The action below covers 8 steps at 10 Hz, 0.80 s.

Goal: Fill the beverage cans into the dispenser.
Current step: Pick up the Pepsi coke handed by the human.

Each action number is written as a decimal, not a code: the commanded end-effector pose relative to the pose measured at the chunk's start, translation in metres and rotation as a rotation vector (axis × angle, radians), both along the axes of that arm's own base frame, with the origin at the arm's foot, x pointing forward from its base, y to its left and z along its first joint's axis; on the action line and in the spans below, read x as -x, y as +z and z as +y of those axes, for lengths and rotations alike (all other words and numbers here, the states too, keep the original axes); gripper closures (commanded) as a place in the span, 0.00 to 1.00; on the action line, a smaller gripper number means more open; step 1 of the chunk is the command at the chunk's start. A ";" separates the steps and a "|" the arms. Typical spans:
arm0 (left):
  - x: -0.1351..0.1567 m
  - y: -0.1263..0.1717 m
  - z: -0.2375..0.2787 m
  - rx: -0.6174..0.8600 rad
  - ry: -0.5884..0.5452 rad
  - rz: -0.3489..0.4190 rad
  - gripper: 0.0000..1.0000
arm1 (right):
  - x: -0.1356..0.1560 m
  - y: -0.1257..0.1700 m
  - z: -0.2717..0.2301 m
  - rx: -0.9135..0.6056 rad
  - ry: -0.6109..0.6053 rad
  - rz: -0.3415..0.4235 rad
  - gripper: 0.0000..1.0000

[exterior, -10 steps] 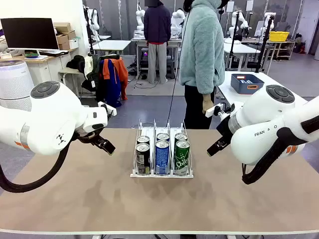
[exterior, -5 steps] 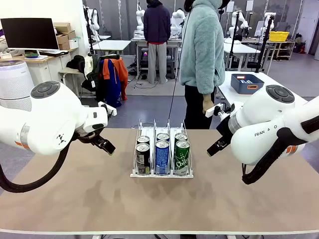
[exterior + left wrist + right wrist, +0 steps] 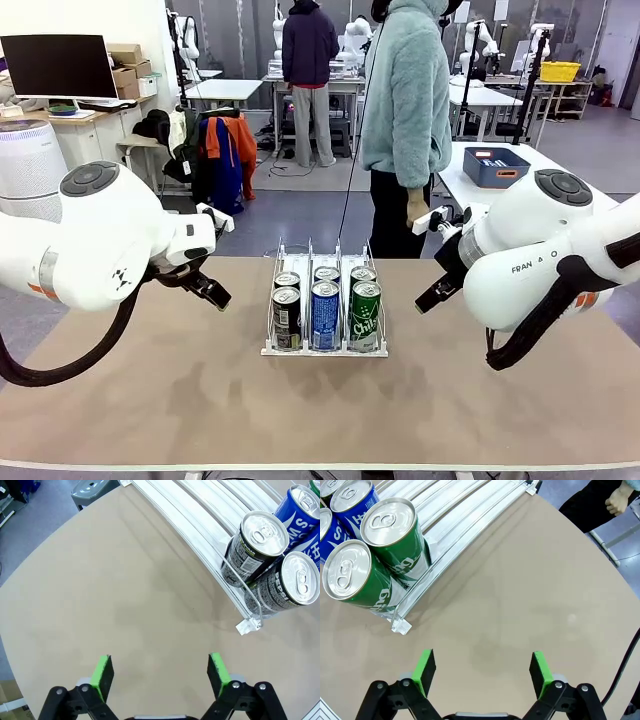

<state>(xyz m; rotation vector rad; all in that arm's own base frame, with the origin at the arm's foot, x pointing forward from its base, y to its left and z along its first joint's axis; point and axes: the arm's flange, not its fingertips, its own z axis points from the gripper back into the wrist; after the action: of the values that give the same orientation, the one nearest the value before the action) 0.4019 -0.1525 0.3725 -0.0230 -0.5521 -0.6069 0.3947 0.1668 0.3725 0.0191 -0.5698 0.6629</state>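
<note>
- Centrally on the bench [image 3: 150, 400] stands the dispenser [image 3: 300, 352], its three lanes each carrying two upright beverage cans pressed toward the front lip: dark cans [image 3: 287, 318] in the left lane, blue cans [image 3: 326, 315] in the middle, green cans [image 3: 365, 312] on the right. The rear part of every lane is bare.
- Left tool [image 3: 215, 295]: fingers spread wide and pinching nothing, held above bare bench beside the dark cans' lane; its green pads [image 3: 104, 672] frame only the bench surface.
- Right tool [image 3: 428, 297]: likewise spread and empty, held above the bench beside the green cans [image 3: 395, 535].
- A person's hand [image 3: 415, 207] hangs beyond the far edge of the bench, holding nothing that can be made out.
- Hazard 1 (judged): the rack looks light, so a spread finger swinging inward could catch an outer wire divider and shove or skew it, jostling the cans.
- Hazard 2 (judged): a slim, smooth can gripped off-centre could slip or tilt and jam against a divider on entry.
- Hazard 3 (judged): lowering a can onto the occupied front positions instead of the free rear would knock the seated cans.
</note>
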 end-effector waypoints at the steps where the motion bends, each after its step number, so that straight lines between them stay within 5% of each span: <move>1: 0.000 0.000 0.001 0.001 0.002 0.000 0.00 | 0.000 0.000 0.000 -0.001 0.000 0.000 0.00; 6: 0.000 0.000 0.000 0.000 0.000 0.000 0.00 | 0.000 0.000 0.000 0.000 0.000 0.000 0.00; 8: 0.002 0.024 -0.012 0.151 -0.062 0.067 0.00 | -0.008 0.025 -0.008 -0.026 0.167 0.133 0.00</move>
<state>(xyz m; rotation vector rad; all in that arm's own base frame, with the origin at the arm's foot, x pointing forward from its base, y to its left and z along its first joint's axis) 0.3953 -0.1698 0.3815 -0.0953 -0.5479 -0.6011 0.3926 0.1749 0.3761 0.0576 -0.5165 0.7267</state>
